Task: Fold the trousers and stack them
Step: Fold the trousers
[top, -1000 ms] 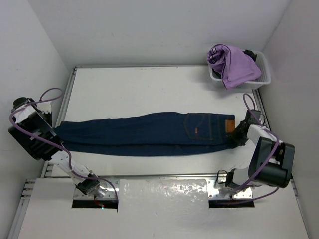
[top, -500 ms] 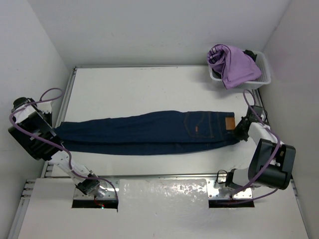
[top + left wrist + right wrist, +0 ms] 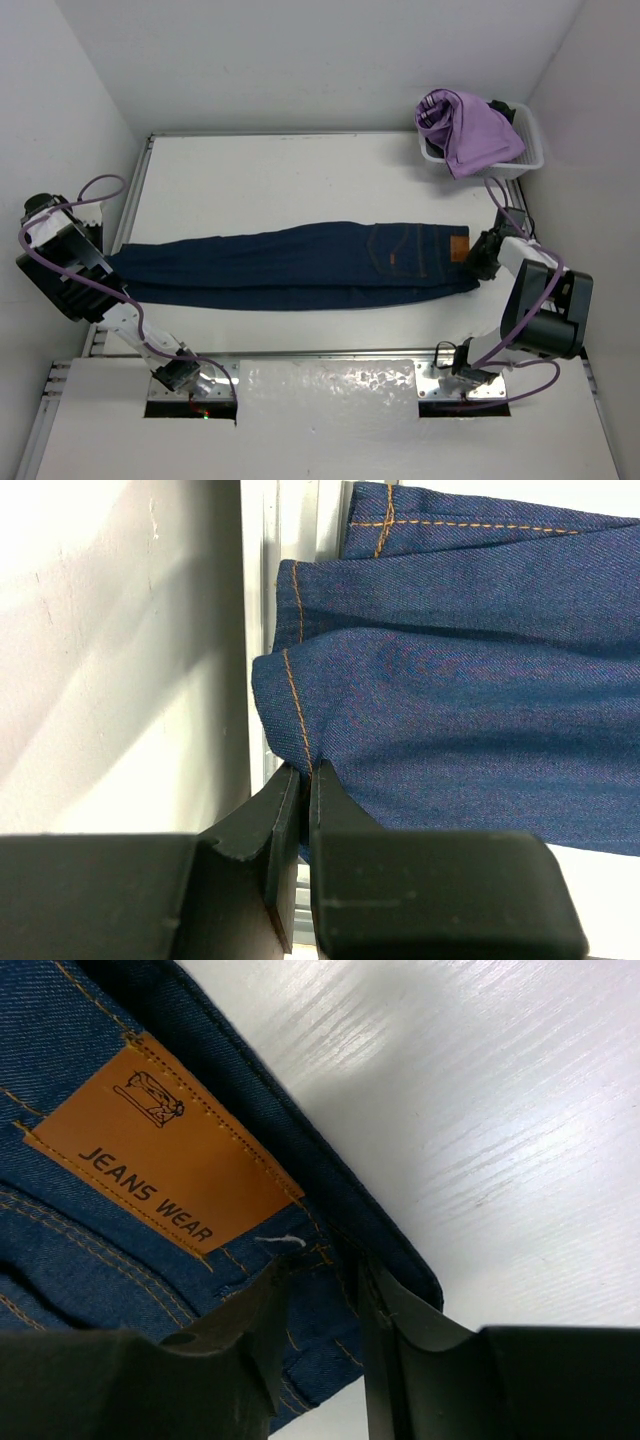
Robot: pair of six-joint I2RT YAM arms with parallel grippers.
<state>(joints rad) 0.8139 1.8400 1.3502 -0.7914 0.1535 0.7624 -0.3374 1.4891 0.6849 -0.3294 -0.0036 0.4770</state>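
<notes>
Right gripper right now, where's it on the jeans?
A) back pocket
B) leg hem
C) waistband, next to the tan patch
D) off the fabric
C: in the right wrist view the right gripper closes on the waistband edge of the jeans, just beside the tan patch.

Quick tally from where I stand: 1 pr jeans (image 3: 300,265), 2 legs, 1 on top of the other. On them 1 tan patch (image 3: 160,1155) w/ 2 words, "JEANS WEAR", and 1 back pocket (image 3: 398,250) showing. 1 lilac garment (image 3: 470,130), in 1 white basket (image 3: 535,150). 1 table (image 3: 300,180). Arms: 2, i.e. L arm (image 3: 62,270) and R arm (image 3: 540,300). Grippers: 2, i.e. L gripper (image 3: 305,780) and R gripper (image 3: 335,1290), w/ 2 fingers (image 3: 270,820) ea., so 4 total. Purple cables (image 3: 100,185): 2, 1 looped off ea. arm.
</notes>
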